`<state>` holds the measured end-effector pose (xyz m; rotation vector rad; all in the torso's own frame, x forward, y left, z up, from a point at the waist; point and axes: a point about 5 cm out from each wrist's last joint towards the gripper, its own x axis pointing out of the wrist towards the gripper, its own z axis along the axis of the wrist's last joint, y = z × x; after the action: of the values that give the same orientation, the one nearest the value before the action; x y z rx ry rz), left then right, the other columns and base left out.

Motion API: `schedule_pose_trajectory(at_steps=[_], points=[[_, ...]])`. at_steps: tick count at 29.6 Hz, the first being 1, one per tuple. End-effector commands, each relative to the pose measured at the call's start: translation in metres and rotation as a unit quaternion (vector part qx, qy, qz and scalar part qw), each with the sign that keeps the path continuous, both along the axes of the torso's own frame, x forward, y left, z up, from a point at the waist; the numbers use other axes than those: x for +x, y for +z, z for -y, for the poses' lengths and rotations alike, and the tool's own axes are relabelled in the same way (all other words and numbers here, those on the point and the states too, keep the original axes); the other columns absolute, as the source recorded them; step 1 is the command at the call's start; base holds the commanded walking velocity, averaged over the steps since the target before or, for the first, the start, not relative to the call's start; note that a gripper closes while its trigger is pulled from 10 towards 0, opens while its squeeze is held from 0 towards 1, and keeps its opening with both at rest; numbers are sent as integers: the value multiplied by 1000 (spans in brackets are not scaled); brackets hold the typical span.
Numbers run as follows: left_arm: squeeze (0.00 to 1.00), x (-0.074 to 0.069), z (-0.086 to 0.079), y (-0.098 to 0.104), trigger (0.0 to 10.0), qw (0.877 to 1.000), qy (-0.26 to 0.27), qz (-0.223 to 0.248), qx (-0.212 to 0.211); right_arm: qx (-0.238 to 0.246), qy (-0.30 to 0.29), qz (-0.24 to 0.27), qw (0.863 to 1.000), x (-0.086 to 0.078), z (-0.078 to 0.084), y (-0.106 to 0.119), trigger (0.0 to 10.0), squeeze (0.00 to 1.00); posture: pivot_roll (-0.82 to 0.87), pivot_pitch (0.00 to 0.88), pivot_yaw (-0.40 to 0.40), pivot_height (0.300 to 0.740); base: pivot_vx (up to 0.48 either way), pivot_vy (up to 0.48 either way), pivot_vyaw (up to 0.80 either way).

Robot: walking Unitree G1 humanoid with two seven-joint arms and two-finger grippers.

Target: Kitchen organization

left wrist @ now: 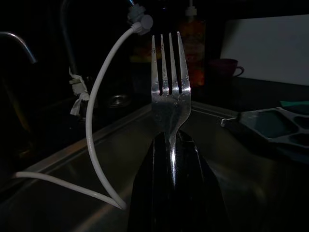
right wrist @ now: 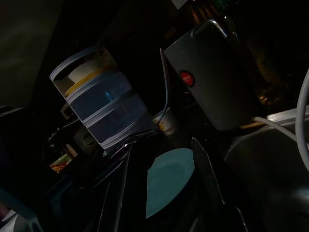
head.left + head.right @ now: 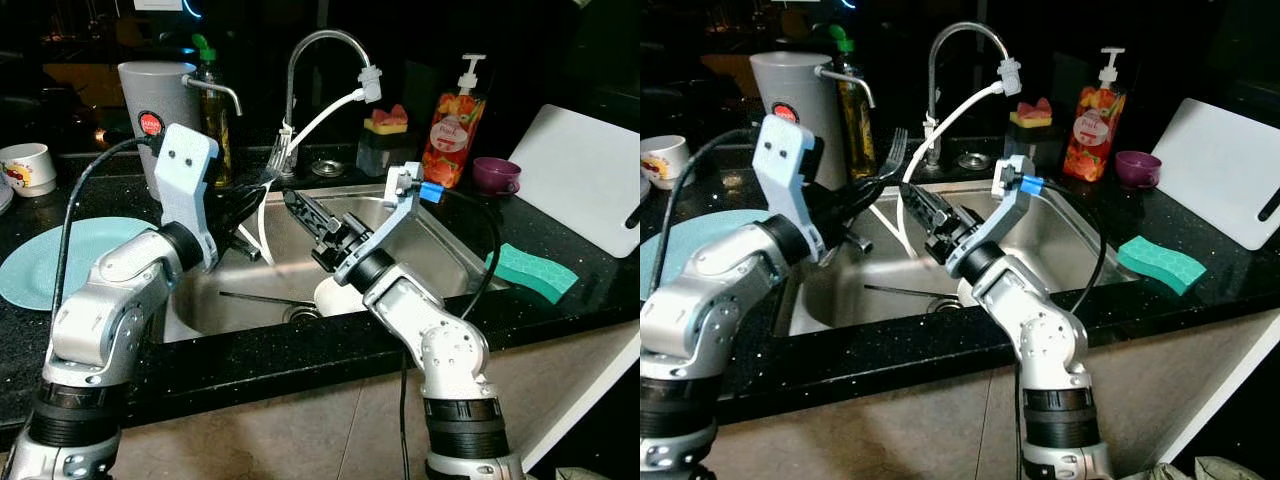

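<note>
In the left eye view, the left claw (image 3: 245, 205) held a fork (image 3: 277, 160) above the sink (image 3: 440, 250), at ten o'clock from the right claw (image 3: 305, 215). In the left wrist view, its fingers (image 1: 171, 183) were clenched on the fork's handle, tines up. In the right wrist view, the right claw's fingers (image 2: 207, 169) stood released, with a teal plate (image 2: 169, 181) on the bench visible far beyond them.

We find little text that we can read. The grey container (image 3: 150, 110) at about ten o'clock from the sink carries a round red badge (image 3: 150, 124) with pale lettering on it that seems to read "JAPAN". The soap pump bottle (image 3: 453, 135) at about one o'clock has a bright fruit-patterned label, but we can read no lettering on it. The cup (image 3: 28, 167) at nine o'clock shows a coloured print, also illegible.
</note>
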<state>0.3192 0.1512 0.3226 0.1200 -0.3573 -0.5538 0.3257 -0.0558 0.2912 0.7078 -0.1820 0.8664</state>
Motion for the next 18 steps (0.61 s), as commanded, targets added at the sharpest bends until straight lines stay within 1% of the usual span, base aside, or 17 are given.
schedule_pose_trajectory(at_steps=[1, 5, 8, 9, 12, 18], points=[[0, -4, 7, -4, 10000, 1000, -20, 1, 17, 11, 14, 7, 1000, -4, 0, 3, 10000, 0, 103, 76, -64, 740, 0, 0, 0], [0, -5, 10, -6, 10000, 999, -31, -3, 17, 12, 18, 8, 1000, -5, 0, 4, 10000, 0, 99, 81, -65, 740, 0, 0, 0], [0, -9, 17, -11, 10000, 998, -59, -16, 32, 11, 20, 7, 1000, -5, -1, 4, 10000, 0, 99, 81, -65, 740, 0, 0, 0], [0, -9, 17, -11, 10000, 998, -59, -16, 32, 11, 20, 7, 1000, -5, -1, 4, 10000, 0, 99, 81, -65, 740, 0, 0, 0], [0, -14, 23, -16, 10000, 995, -85, -19, 42, 12, 20, 6, 1000, -5, -1, 3, 10000, 0, 99, 84, -64, 740, 0, 0, 0], [0, -16, 25, -16, 10000, 994, -95, -19, 42, 11, 20, 2, 1000, -4, -1, 2, 10000, 0, 100, 85, -67, 740, 0, 0, 0]])
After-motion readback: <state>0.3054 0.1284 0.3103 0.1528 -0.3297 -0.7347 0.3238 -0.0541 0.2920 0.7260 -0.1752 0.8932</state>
